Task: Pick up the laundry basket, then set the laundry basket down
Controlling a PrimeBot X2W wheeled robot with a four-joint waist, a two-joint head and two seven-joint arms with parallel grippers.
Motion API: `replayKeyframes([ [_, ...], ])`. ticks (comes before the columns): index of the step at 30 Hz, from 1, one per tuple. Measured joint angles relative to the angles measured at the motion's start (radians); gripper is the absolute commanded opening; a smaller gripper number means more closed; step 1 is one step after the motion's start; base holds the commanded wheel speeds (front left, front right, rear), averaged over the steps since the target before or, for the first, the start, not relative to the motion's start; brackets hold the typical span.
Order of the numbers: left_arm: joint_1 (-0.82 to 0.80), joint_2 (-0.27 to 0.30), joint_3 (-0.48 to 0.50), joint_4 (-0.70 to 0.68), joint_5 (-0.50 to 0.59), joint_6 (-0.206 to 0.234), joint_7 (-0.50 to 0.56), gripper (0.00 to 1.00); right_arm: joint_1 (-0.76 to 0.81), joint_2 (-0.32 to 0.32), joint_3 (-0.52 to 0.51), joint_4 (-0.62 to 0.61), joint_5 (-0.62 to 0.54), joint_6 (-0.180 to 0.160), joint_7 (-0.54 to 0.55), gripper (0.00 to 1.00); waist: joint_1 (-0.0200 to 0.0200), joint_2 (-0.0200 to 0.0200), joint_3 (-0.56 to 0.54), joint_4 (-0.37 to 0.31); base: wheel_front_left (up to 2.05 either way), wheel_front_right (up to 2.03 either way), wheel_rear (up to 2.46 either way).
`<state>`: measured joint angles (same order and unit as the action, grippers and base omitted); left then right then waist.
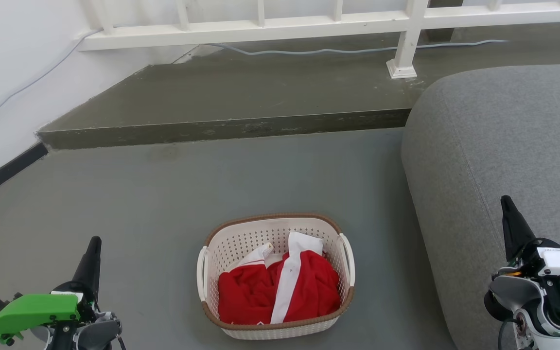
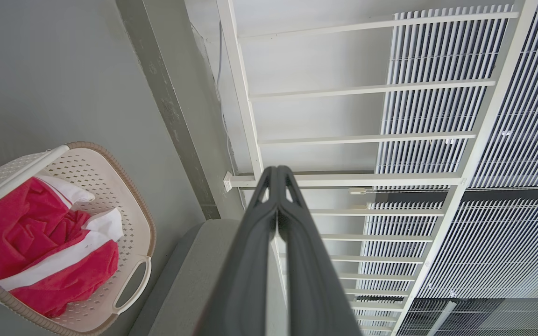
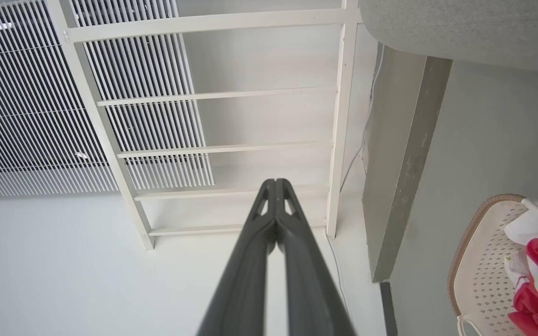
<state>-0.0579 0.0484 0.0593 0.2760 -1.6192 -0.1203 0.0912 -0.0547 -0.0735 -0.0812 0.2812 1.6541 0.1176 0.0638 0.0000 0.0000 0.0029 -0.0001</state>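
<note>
Laundry basket (image 1: 276, 233) upright, mouth up — handles (image 1: 202, 272) left-right, long axis unclear

The head camera looks forward and down from above the basket (image 1: 275, 277), fairly near it, toward the railing (image 1: 260, 29) beyond. The left wrist camera, left of the basket, sights along the left claw (image 2: 277, 175) at that railing. The right wrist camera, right of the basket, sights along the right claw (image 3: 275, 184). All three share basket, step (image 1: 221, 129) and railing.
</note>
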Motion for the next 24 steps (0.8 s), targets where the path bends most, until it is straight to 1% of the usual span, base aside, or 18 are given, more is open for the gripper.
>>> replayKeyframes([
  [24,0.0,0.0,0.0,0.0,0.0,0.0,0.0,0.0,0.0,0.002,-0.002,-0.001,0.0,0.001,0.0,0.0,0.0,0.0,0.0,0.0,0.0,0.0,0.0],
])
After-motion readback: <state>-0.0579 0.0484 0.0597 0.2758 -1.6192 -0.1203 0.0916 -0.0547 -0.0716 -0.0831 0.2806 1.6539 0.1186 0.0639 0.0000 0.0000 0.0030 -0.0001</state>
